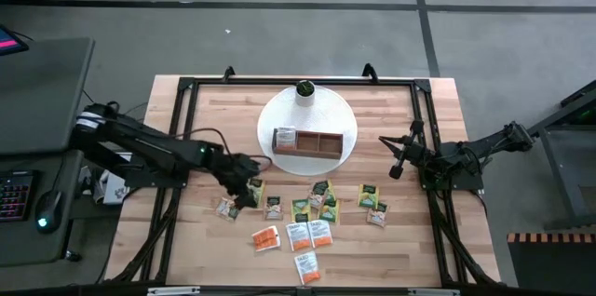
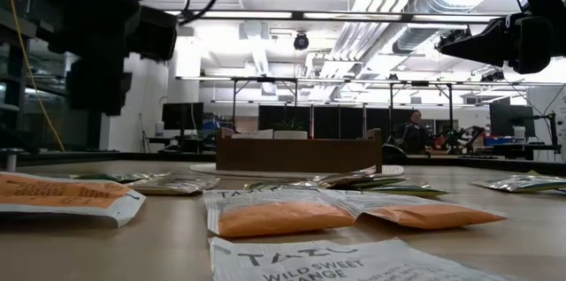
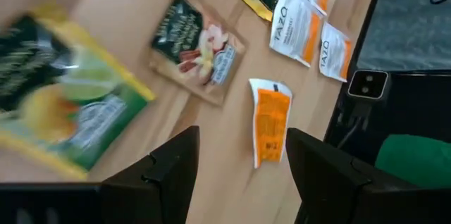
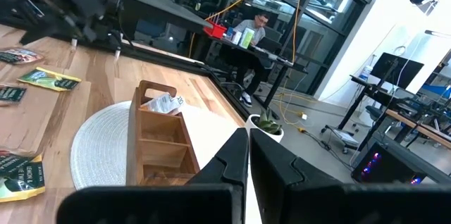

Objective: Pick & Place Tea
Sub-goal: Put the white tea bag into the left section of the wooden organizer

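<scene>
Hovering: left tool (image 1: pixel 244 187), fingers spread wide and empty, over the tea sachets (image 1: pixel 300 212) lying on the desk's (image 1: pixel 400 240) near half | orange sachet (image 3: pixel 270 122) lying just ahead, long axis running fore-aft between fingers | right tool (image 1: pixel 399 154) pinched closed, waiting farther off beside tray (image 1: pixel 314 143).

My left end effector (image 3: pixel 239 175) hangs over the wooden worktop (image 3: pixel 127 13), fingers apart, nothing between them. Orange sachet (image 3: pixel 270 122) lies just ahead of the gap. Blurred green sachet (image 3: pixel 56 97) beside it, white-orange sachets (image 3: pixel 299 20) farther off.
</scene>
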`<action>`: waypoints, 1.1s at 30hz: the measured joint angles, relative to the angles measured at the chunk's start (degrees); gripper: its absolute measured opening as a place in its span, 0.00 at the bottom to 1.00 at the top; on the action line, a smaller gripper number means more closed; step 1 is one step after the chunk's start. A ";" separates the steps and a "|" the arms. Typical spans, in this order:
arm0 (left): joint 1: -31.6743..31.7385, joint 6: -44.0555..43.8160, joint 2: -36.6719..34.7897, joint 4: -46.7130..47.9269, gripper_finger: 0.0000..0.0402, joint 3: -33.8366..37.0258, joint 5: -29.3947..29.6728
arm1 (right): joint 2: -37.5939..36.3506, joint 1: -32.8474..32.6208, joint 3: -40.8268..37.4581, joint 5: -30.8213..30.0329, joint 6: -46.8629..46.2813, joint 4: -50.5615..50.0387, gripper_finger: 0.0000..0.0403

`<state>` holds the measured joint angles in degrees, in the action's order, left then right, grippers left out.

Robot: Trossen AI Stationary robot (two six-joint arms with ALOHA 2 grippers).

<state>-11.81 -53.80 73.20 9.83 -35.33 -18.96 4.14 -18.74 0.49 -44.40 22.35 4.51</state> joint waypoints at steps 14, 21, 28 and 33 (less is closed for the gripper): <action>-5.80 -0.49 15.95 -6.47 0.53 -7.36 -4.32 | 0.00 0.00 -0.02 0.00 0.02 0.00 0.03; -9.41 -0.48 18.80 -6.23 0.53 -8.88 -4.51 | 0.00 0.01 0.00 0.00 0.01 0.00 0.03; -11.58 -0.46 18.85 -0.84 0.53 -8.90 -0.18 | 0.00 0.01 0.00 0.00 0.01 0.00 0.03; -13.20 -0.47 18.85 -0.86 0.53 -8.91 1.25 | 0.00 0.02 -0.02 0.02 0.00 0.00 0.03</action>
<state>-25.01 -54.26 92.05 8.97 -44.24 -17.71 4.14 -18.72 0.47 -44.38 22.35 4.51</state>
